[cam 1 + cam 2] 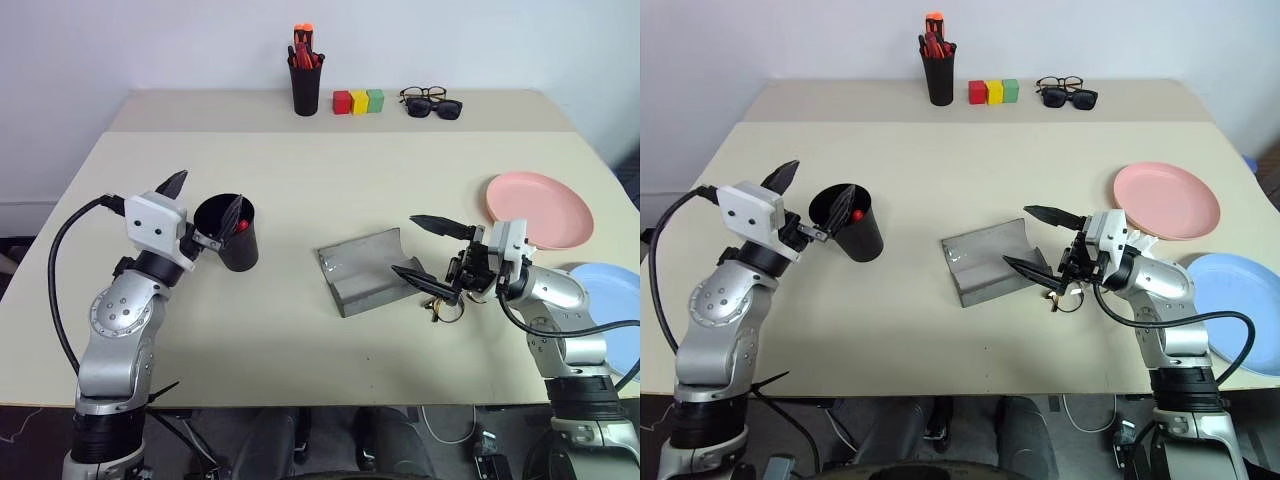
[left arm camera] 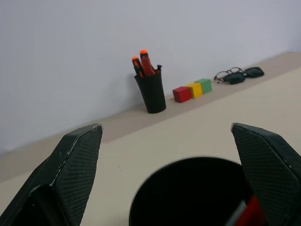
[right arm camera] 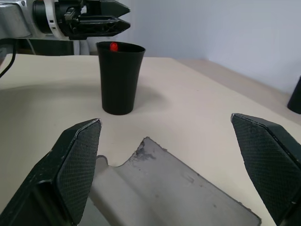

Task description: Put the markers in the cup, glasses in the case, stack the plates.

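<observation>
Your left gripper has its jaws spread wide at the rim of the black cup, gripping nothing; the red-capped marker leans inside the cup just past the jaw tips, so that part looks done. Between your two arms the grey case lies open on the tabletop, lining up, ready to receive. Your right gripper also holds its jaws wide and empty, one jaw over the case's near edge, the wire-rimmed glasses lying just below them. Beyond that arm, the pink plate and blue plate sit unstacked.
</observation>
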Motion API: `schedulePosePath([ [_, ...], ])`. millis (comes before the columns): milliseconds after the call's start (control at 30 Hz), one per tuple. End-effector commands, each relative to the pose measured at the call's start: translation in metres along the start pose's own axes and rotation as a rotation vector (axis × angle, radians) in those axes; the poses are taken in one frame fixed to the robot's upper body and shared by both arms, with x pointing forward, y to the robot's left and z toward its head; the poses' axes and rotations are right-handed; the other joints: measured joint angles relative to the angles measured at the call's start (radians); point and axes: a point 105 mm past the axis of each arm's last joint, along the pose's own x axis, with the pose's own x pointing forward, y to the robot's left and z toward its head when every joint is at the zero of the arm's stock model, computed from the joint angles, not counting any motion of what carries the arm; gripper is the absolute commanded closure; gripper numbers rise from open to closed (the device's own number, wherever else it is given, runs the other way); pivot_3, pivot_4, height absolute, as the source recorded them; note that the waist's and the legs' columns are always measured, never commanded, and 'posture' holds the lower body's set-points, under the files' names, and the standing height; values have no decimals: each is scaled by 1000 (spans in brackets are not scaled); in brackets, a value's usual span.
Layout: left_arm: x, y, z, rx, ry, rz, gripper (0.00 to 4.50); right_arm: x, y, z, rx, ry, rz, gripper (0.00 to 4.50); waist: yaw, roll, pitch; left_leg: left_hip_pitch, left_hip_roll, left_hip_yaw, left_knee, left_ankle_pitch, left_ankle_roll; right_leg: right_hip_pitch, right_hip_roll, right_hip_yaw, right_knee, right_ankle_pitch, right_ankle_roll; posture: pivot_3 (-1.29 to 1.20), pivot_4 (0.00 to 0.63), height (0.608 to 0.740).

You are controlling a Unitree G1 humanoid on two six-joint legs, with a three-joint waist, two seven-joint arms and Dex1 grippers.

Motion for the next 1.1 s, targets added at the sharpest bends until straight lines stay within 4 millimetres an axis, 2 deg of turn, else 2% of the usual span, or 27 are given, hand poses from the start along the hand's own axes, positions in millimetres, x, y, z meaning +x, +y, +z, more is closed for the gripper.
schedulePosePath([
  [33, 9, 4, 11, 8, -6, 20, 19, -1, -4, 13, -33, -32, -33, 0, 0, 0, 0, 0, 0, 0, 0, 0, 0, 0, 0, 0, 0, 0, 0, 0, 150, 740],
  [100, 16, 8, 12, -3, 18, 36, 19, -4, -7, 14, -22, -24, -54, 0, 3, 0, 0, 0, 0, 0, 0, 0, 0, 0, 0, 0, 1, 0, 0, 0, 150, 740],
  [200, 44, 13, 20, -17, 40, 0, 19, -10, -14, 21, -7, -9, -110, 0, 5, -1, 1, 0, 0, 0, 2, 0, 0, 0, 0, -1, 2, 0, 0, 0, 150, 740],
  [267, 59, 9, 25, -10, 44, -40, 19, -15, -18, 24, -5, 7, -141, 0, 2, -1, 1, 0, 0, -1, 5, 0, 0, 1, 0, -1, 5, 0, 0, 0, 150, 740],
  [300, 71, -3, 31, -27, 29, -99, 19, -18, -19, 27, 4, 13, -166, 0, 2, -1, 1, 0, 0, -1, 6, 0, 0, 1, 0, -1, 5, 0, 1, 0, 150, 740],
  [367, 97, -39, 46, -88, 4, -250, 19, -28, -21, 32, 13, 36, -225, 0, 10, -2, 1, 0, 0, -1, 8, -1, 1, 2, 0, -1, 5, 1, 1, 0, 150, 740],
  [433, 111, -80, 51, -164, 40, -411, 19, -38, -21, 35, 32, 60, -286, 0, 22, -3, 2, -1, 0, -3, 11, -1, 2, 2, 1, -2, 5, 1, 2, 0, 150, 740],
  [467, 113, -91, 50, -183, 64, -456, 19, -40, -21, 36, 38, 68, -305, 0, 23, -3, 1, -2, 0, -3, 13, -2, 3, 3, 0, -2, 4, 1, 3, 0, 150, 740],
  [500, 109, -110, 48, -183, 81, -537, 19, -46, -21, 36, 41, 83, -338, 0, 22, -2, 1, -3, 0, -2, 13, -2, 4, 4, 0, -2, 3, 2, 4, 0, 150, 740],
  [567, 89, -144, 36, -163, 175, -718, 19, -60, -22, 39, -2, 109, -428, 0, 12, -2, 1, -3, 0, -1, 13, -3, 5, 3, 0, -1, 2, 2, 4, 0, 150, 740],
  [700, 62, -173, 27, -184, 258, -856, 19, -77, -20, 36, 7, 172, -557, 0, -4, -2, 2, -4, 0, -1, 10, -3, 5, 0, 1, 0, 3, 1, 6, 0, 150, 740],
  [900, 60, -186, 18, -231, 397, -888, 19, -82, -12, 38, -3, 217, -637, 0, 0, -1, 2, -4, 5, -2, 14, -1, 2, 2, 2, -2, 4, -2, 2, 0, 150, 740],
  [1100, 44, -183, 4, -265, 536, -965, 19, -97, -3, 29, 35, 309, -680, 0, 0, -1, 2, -4, 5, -1, 15, -1, 2, 2, 2, -2, 3, -2, 2, 0, 150, 740],
])
